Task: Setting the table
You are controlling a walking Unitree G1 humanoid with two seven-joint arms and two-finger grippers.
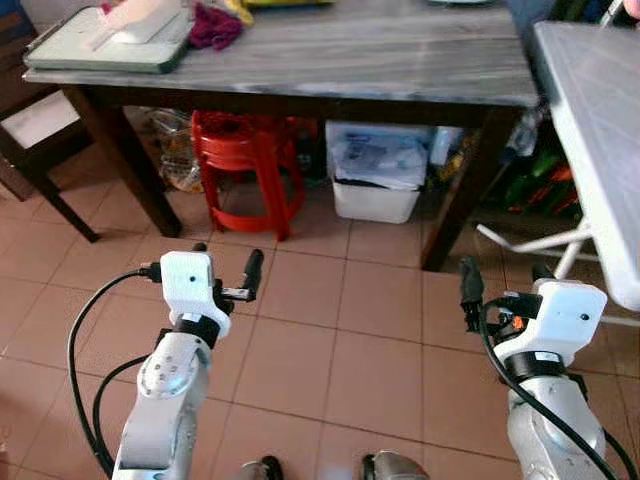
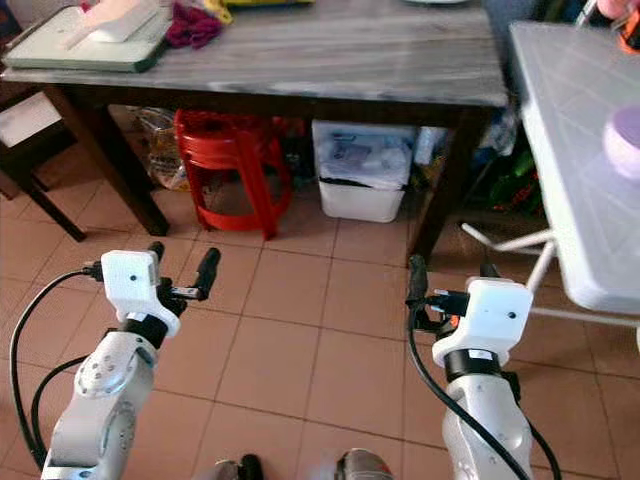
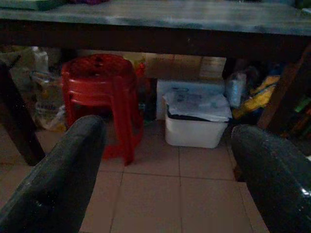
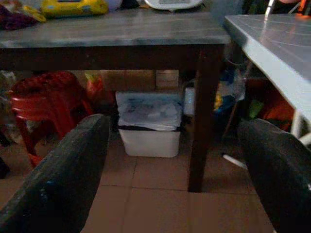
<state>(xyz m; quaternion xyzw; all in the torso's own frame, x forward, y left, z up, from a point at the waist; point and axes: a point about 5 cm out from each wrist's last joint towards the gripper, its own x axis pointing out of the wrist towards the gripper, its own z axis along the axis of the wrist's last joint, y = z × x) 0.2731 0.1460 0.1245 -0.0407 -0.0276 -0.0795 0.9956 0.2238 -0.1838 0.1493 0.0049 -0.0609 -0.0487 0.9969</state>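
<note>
A grey marble-patterned table (image 1: 400, 60) on dark wooden legs was seen across the top of the frame, its surface streaked and mostly bare. At its upper left corner a pale green tray (image 1: 100, 50) was set, and a white dish-like item (image 1: 140, 20) lay in it; what the dish held could not be made out. A crumpled magenta cloth (image 1: 215, 28) lay just beside the tray. A second, white folding table (image 2: 580, 160) was seen at the right edge, with a lilac round object (image 2: 625, 140) on it, cut by the frame.

Under the grey table a red plastic stool (image 1: 245, 165) was placed left of centre. Beside it, at centre, stood a white bin (image 1: 375, 185) lined with a bag, crumpled white plastic or paper showing at its mouth. Cluttered bags and bottles were seen further right, too dim to identify. A dark chair (image 1: 30, 130) stood at the far left.

The left gripper (image 1: 225, 268) was held low in the lower left, above the tiled floor (image 1: 330, 330), fingers spread apart and empty. The right gripper (image 2: 450, 275) was held in the lower right, likewise spread and holding nothing. Both were well apart from the tables.
</note>
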